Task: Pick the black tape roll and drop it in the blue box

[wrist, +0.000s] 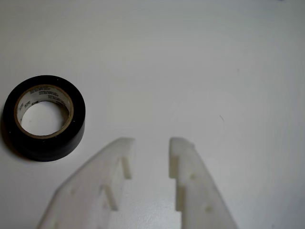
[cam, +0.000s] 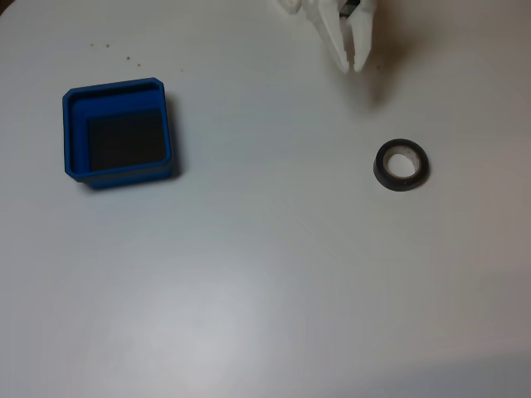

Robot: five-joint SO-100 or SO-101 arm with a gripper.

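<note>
Lying flat on the white bench (cam: pixel 265 282), the black tape roll (cam: pixel 401 165) is seen at the right of the fixed view, well apart from the blue box (cam: pixel 118 133) at the left. The white gripper (cam: pixel 357 65) is held near the top edge, above the roll. In the wrist view its fingers (wrist: pixel 183 152) are parted with nothing between them, the roll (wrist: pixel 44 117) beside them at the left.
</note>
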